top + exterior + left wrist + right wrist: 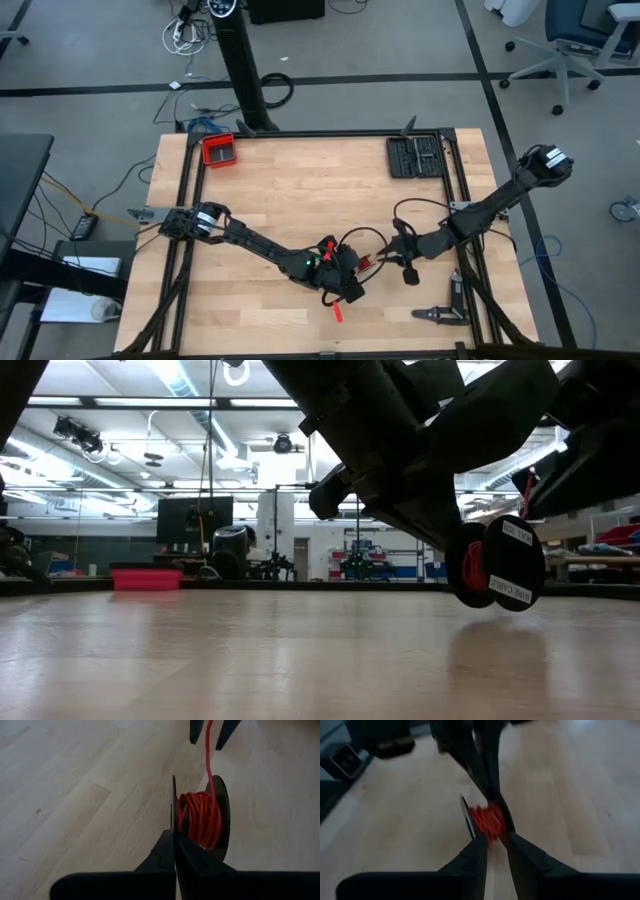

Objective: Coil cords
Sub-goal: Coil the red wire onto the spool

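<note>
Left wrist view shows the left gripper (pixel 174 836) clenched on the rim of a black spool (pixel 220 815), lifted off the table (pixel 75 795), with the red cord (pixel 199 817) wound around its core. Just beyond, a strand rises between the fingers of the right gripper (pixel 208 732), which stand parted around it rather than pinching. To wind well, I judge the right gripper should guide the strand with light tension onto the core while the left holds the spool steady, keeping turns between the flanges
</note>
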